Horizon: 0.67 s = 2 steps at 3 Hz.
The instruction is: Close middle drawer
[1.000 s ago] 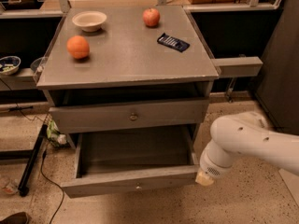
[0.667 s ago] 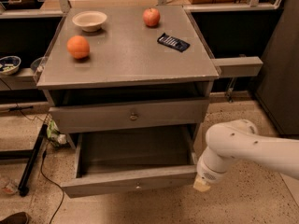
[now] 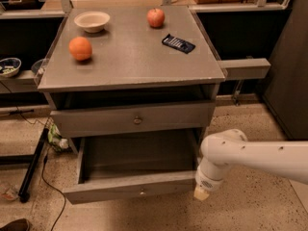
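Arm (image 3: 260,155): white, enters from the right edge and runs nearly level toward the left. It bends at a rounded joint beside the desk's (image 3: 130,61) lower right corner, then the last link turns downward.

Pincer (image 3: 201,192): only a small cream tip shows at the low end of the arm. It sits just beside the right end of the middle drawer's (image 3: 120,191) front. Contact with the front: cannot tell. Apart or together: cannot tell. Nothing seen held.

Middle drawer: pulled well out of the desk, its inside open to view, narrow front facing forward with a small knob (image 3: 142,192) at centre.

Above it, the taller drawer (image 3: 96,123) with the brassy knob (image 3: 137,120) stands out a little from the frame.

Desk top: pale bowl (image 3: 91,20) at rear left, orange (image 3: 80,48) in front of it, apple (image 3: 155,17) at rear centre, dark packet (image 3: 178,43) to the right of the apple, all apart from one another.
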Each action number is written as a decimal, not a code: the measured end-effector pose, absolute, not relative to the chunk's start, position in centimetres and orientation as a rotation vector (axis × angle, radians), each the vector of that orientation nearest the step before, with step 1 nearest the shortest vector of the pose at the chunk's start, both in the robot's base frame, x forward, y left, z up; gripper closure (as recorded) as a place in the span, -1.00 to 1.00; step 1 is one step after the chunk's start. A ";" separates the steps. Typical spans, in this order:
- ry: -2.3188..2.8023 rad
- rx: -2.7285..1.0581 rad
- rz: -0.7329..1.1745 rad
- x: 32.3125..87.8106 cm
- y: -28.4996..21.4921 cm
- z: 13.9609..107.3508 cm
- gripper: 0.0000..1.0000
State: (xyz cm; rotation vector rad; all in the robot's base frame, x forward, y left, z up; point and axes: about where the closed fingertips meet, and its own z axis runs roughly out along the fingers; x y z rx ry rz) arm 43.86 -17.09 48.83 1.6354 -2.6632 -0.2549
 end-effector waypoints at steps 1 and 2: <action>-2.684 1.574 -0.259 43.4 -17.0 45.8 1.00; -2.695 1.528 -0.263 43.8 -16.9 43.2 1.00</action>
